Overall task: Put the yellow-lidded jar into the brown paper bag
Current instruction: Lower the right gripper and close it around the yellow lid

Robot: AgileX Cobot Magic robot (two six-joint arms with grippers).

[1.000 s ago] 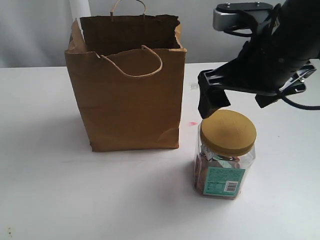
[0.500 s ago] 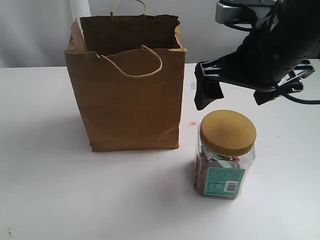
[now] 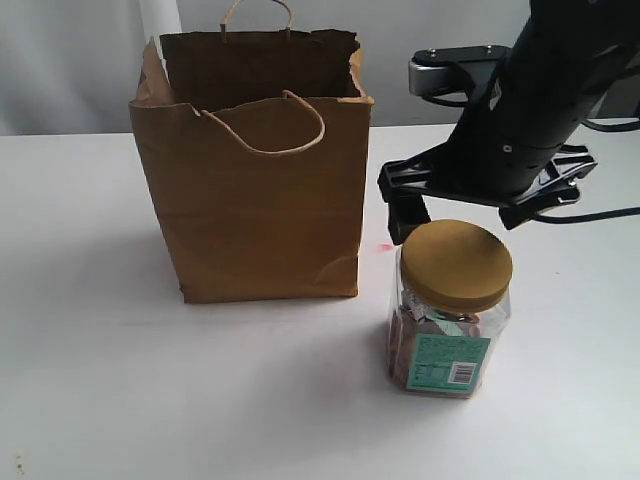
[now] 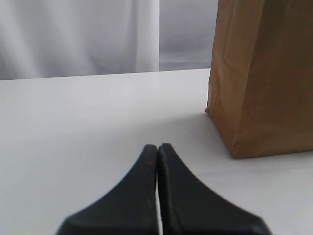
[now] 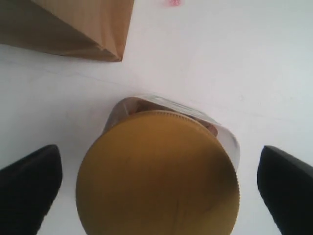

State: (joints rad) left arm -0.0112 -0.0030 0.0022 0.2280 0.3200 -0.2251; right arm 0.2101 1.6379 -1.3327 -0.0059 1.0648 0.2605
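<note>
The yellow-lidded jar (image 3: 448,320) stands upright on the white table, to the right of the brown paper bag (image 3: 255,190). My right gripper (image 3: 465,220) hangs open just above and behind its mustard lid (image 3: 457,264). In the right wrist view the lid (image 5: 157,176) lies between the two wide-apart black fingers (image 5: 29,188), which do not touch it, and a bag corner (image 5: 93,29) shows beyond. My left gripper (image 4: 158,147) is shut on nothing, low over the table, with the bag's side (image 4: 264,73) ahead of it. It is out of the exterior view.
The bag stands open-topped with its back cord handle (image 3: 290,125) up and the front one drooping. A small pink speck (image 3: 384,246) marks the white table (image 3: 150,400) between bag and jar. A pale curtain (image 4: 78,34) hangs behind the table.
The right arm has swung left and come down, turning so its open fingers now sit on either side of the jar's lid. Jar and bag have not moved.
</note>
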